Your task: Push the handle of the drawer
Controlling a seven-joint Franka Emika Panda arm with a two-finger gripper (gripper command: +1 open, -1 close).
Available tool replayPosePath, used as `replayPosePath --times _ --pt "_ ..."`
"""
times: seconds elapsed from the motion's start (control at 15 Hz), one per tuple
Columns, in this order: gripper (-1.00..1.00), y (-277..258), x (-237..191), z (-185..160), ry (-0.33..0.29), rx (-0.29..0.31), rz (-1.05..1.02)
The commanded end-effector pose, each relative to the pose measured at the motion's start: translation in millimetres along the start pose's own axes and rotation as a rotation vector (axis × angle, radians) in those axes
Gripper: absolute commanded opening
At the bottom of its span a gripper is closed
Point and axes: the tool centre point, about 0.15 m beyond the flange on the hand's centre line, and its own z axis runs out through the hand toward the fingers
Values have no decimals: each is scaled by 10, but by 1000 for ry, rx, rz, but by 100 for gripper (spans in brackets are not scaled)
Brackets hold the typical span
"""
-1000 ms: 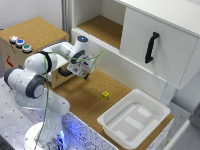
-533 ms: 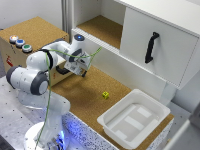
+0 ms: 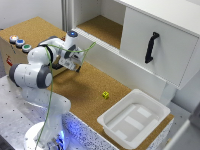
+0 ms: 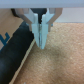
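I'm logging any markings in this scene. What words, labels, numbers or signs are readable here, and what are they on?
None can be read.
Red mark on the brown box, exterior view: too blurred to read.
Blue mark on a pale surface beside the hand, wrist view: too blurred and cut off.
Three buttons: no visible lettering.

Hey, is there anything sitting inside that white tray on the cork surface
No, the white tray shows only its own bare bottom in the exterior view, and the small yellow cube lies outside it on the cork.
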Motion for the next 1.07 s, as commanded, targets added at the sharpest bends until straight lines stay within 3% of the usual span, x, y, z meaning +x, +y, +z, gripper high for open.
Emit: replayPosePath --times 0.0,0.27,0.6,0.67,1.0 --pt "-100 -498 512 298 -76 16 -40" --pt "-100 -624 518 302 -61 14 -44" --pt "-100 -337 315 -60 -31 -97 27" --pt "100 -306 292 -173 -15 -119 41" --pt "100 -290 301 -576 36 -175 29"
